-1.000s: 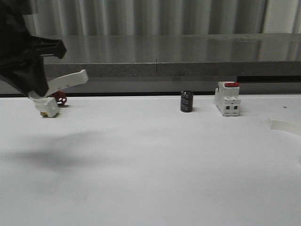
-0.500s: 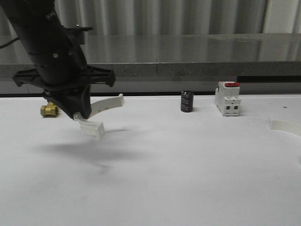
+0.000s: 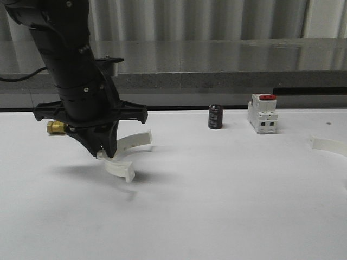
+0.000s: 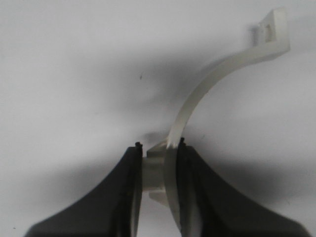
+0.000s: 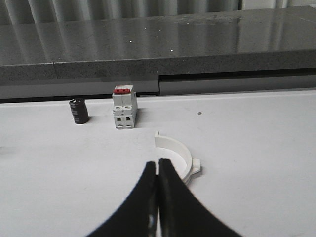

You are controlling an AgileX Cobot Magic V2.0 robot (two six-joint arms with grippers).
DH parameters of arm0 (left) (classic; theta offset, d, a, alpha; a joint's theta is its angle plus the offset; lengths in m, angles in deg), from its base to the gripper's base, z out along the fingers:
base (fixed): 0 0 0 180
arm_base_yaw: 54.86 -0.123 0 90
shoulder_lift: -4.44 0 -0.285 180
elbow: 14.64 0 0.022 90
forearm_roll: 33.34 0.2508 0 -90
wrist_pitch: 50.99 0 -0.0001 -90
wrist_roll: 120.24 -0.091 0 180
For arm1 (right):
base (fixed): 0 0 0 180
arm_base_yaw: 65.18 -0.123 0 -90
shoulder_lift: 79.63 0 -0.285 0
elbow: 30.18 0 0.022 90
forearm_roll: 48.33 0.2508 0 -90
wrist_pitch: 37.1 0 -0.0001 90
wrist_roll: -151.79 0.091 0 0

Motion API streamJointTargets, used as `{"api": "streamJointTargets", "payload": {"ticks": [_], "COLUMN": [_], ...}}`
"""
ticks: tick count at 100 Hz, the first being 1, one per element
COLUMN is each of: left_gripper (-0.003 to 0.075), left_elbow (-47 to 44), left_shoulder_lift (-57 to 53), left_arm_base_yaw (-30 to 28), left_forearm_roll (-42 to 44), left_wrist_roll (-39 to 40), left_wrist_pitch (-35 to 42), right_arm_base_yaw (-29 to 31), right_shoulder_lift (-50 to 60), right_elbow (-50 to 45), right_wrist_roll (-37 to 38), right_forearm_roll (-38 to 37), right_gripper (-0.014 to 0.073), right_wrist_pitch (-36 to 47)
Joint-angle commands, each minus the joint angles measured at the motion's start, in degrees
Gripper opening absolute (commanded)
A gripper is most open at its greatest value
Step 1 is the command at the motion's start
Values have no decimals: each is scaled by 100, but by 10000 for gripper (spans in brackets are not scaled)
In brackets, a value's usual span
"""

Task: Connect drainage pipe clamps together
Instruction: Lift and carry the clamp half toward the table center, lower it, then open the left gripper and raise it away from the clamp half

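Observation:
My left gripper [image 3: 106, 154] is shut on one white half-ring drainage pipe clamp [image 3: 120, 168] and holds it low over the white table, left of centre. In the left wrist view the fingers [image 4: 127, 177] pinch the clamp's ear and band, and the arc [image 4: 217, 84] curves away to a flat end flange. The other clamp [image 3: 328, 144] lies flat at the table's right edge. In the right wrist view this clamp [image 5: 177, 154] lies just beyond my right gripper [image 5: 158, 162], which is shut with nothing in it and stands apart from it.
A small brass valve [image 3: 55, 127] sits behind the left arm. A black cylinder [image 3: 215, 117] and a white breaker with a red top [image 3: 262, 114] stand at the back right, before a grey ledge [image 3: 227, 76]. Bare table [image 3: 217, 189] lies between the two clamps.
The left arm has carried its clamp rightward from the far left and lowered it closer to the table. The clamp at the right edge has stayed put.

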Motion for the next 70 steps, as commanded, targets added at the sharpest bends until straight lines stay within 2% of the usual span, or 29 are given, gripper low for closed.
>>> {"api": "streamJointTargets", "payload": {"ticks": [1,34,41,50,70], "left_gripper": [83,87,121,244,669], "left_elbow": [166,166,166,166,216], "left_shoulder_lift": [-208,-30,-30,-30,-30], "left_arm_base_yaw": [34,129,129,129,129], "left_forearm_roll": [17,-50,-60,-70,-93], "left_wrist_roll": [137,172,172,172,172], "left_wrist_pitch": [166,123,100,14,-92], "right_arm_base_yaw": [2,2,2,2,2], "right_shoulder_lift": [85,85,85,85,85], "right_elbow": [96,96,96,96,96], "right_wrist_roll": [-15,-15,-15,-15,-15], "right_forearm_roll": [-25,-25,-25,-25,-25], "right_gripper": [-69,-69,-69,-69,-69], "right_wrist_pitch": [461,461,461,461,461]}}
